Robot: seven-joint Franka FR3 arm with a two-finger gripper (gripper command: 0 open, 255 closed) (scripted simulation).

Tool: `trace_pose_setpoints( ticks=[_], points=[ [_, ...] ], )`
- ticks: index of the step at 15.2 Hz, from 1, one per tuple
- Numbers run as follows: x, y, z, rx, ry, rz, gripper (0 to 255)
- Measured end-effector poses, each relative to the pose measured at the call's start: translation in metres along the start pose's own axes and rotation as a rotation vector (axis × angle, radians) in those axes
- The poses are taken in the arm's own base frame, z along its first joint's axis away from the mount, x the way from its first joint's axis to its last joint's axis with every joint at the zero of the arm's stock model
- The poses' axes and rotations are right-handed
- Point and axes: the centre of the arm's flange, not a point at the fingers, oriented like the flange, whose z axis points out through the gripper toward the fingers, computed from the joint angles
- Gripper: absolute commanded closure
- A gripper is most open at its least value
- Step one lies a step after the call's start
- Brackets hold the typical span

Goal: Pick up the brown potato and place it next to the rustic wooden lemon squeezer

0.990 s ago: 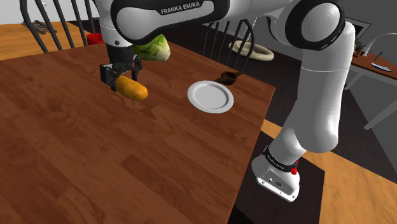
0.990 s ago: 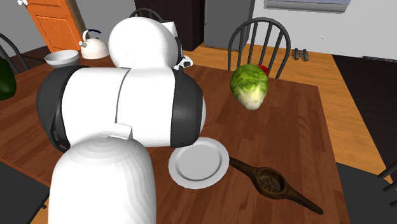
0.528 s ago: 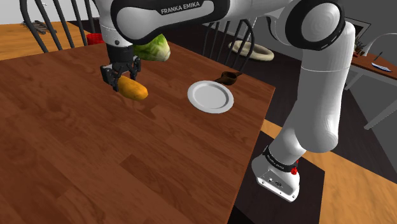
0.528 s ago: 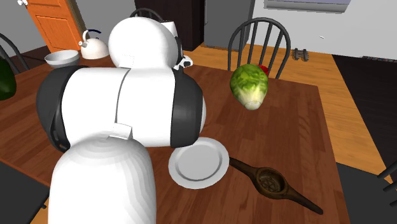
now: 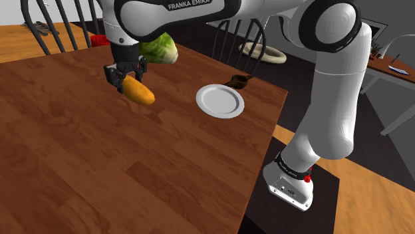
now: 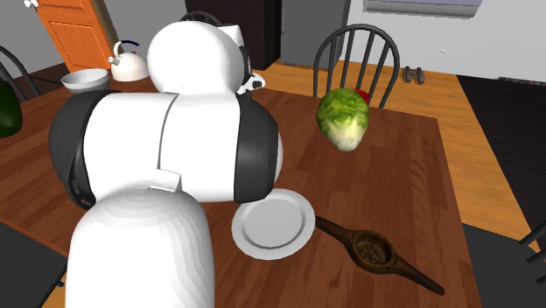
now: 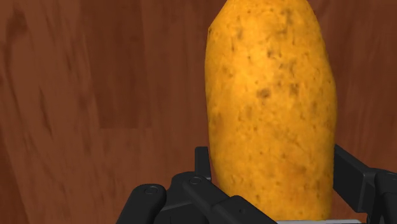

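An orange-brown speckled potato [image 5: 140, 94] is at the wooden table's [image 5: 100, 166] far middle in the shoulder view. My black gripper [image 5: 125, 75] comes down on its far end and is shut on it. In the wrist view the potato [image 7: 270, 108] stands out lengthwise from between the fingers [image 7: 356, 178], which press its sides. The dark wooden lemon squeezer [image 6: 376, 252] lies near the table's edge, just beyond a white plate [image 6: 273, 223]; in the shoulder view the squeezer [image 5: 238, 82] peeks out behind the plate [image 5: 220, 101].
A green lettuce head [image 5: 159, 50] lies just beyond the gripper. A kettle [image 6: 131, 61] and a white bowl [image 6: 85, 80] stand at the far end in the second exterior view. Chairs [image 6: 363, 61] ring the table. My own arm [image 6: 166, 166] blocks much of that view.
The fingers, apart a second ago, have closed on the potato's sides. The hand has since risen very slightly. Plate, squeezer and lettuce have not moved.
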Motion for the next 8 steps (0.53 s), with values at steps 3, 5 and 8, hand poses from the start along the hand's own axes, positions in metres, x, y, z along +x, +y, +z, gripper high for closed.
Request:
trace_pose_setpoints(
  ticks=[3, 5, 8],
  points=[
    [0.0, 0.001, -0.016, 0.0, 0.0, 0.0, 255],
    [0.0, 0.003, -0.026, 0.0, 0.0, 0.0, 255],
    [0.001, 0.002, -0.041, 0.0, 0.0, 0.0, 255]
  ],
)
